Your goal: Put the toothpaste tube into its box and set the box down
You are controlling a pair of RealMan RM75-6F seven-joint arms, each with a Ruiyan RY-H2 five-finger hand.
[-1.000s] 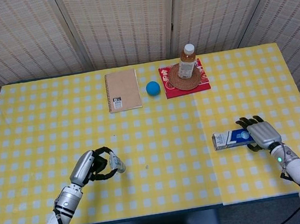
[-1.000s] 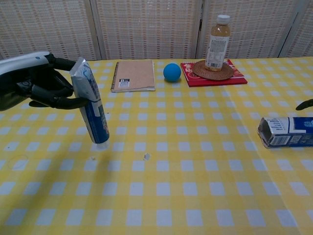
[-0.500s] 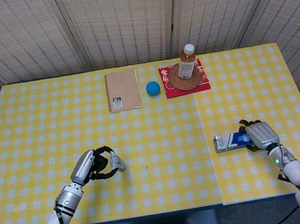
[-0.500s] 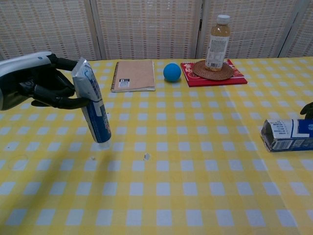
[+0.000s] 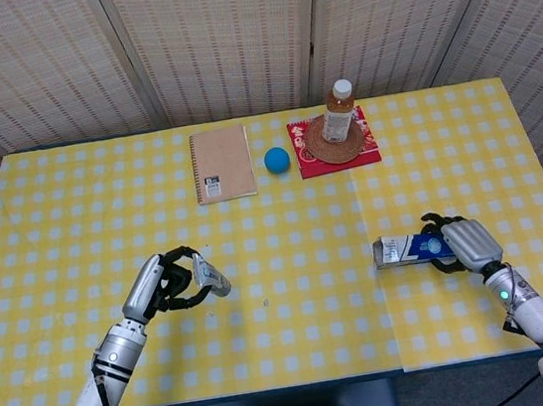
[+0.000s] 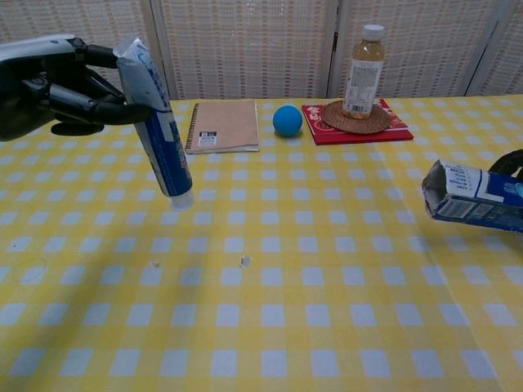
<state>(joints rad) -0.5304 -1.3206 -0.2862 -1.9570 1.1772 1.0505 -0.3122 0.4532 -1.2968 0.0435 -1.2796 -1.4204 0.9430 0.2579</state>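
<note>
both lifted: toothpaste tube (image 6: 159, 131), box (image 6: 470, 194); blue ball (image 5: 277, 159) far behind

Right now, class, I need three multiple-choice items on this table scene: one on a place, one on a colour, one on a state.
1. Where does the bottle stand?
A. on the notebook
B. on the round coaster
C. beside the box

2. What colour is the ball?
A. red
B. green
C. blue

3. What is the state of the toothpaste tube?
A. held by the left hand
B. lying on the table
C. inside the box

Answers: 1 B, the bottle stands on the coaster. 2 C, plainly blue. 3 A, the left hand grips the tube, cap down, above the table.
</note>
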